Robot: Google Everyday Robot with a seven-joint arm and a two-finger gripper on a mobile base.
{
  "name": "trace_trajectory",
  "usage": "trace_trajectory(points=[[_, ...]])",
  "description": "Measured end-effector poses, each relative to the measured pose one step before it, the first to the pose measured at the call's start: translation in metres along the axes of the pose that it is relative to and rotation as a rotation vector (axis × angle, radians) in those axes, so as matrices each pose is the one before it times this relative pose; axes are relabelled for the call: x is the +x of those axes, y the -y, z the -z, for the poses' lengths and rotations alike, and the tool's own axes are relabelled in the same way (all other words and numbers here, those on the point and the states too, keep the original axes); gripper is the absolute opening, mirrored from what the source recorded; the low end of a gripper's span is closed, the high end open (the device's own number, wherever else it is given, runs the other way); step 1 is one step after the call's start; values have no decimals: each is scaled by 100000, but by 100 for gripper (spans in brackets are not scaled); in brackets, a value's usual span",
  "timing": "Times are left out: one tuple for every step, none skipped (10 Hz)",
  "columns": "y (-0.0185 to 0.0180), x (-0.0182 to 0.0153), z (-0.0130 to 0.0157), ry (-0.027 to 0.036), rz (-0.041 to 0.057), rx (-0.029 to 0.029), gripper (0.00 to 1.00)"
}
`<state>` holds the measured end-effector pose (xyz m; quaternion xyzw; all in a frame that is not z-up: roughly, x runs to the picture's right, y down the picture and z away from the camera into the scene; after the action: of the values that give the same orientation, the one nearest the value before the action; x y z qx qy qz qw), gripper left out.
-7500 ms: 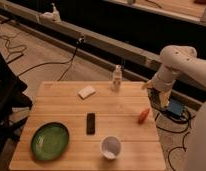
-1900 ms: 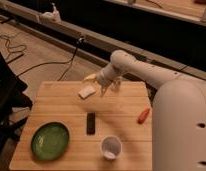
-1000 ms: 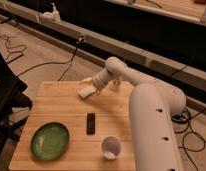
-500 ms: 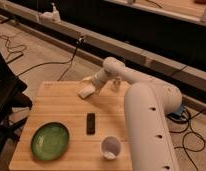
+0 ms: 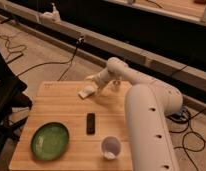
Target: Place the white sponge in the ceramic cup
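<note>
The white sponge (image 5: pixel 86 92) lies flat on the wooden table (image 5: pixel 56 107) near its far edge. My gripper (image 5: pixel 92 85) reaches in from the right and sits over the sponge's far right side, still open a few centimetres above it. The ceramic cup (image 5: pixel 111 147) stands upright near the table's front edge, right of centre, well apart from the sponge and partly beside my white arm (image 5: pixel 146 120).
A green plate (image 5: pixel 50 140) sits at the front left. A small black bar-shaped object (image 5: pixel 90 123) lies mid-table. A small white bottle (image 5: pixel 116 84) stands behind the arm near the far edge. Cables run on the floor to the left and right.
The arm has swung from the right side of the table across to the sponge at the far edge and lowered to a few centimetres above it. The sponge, cup and plate have not moved.
</note>
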<state>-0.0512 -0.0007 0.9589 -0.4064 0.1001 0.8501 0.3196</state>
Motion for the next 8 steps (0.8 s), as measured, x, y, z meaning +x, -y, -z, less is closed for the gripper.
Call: trace_trajectory(points=[[-68, -38, -349, -46, -106, -144, 78], [-71, 32, -510, -91, 283, 388, 78], [80, 71, -593, -269, 185, 703, 78], [-3, 12, -365, -171, 37, 153, 78], [84, 13, -562, -355, -31, 235, 78], [18, -15, -595, -358, -45, 145, 78], [-227, 118, -506, -488, 561, 149, 78], [-297, 116, -397, -547, 736, 98, 78]])
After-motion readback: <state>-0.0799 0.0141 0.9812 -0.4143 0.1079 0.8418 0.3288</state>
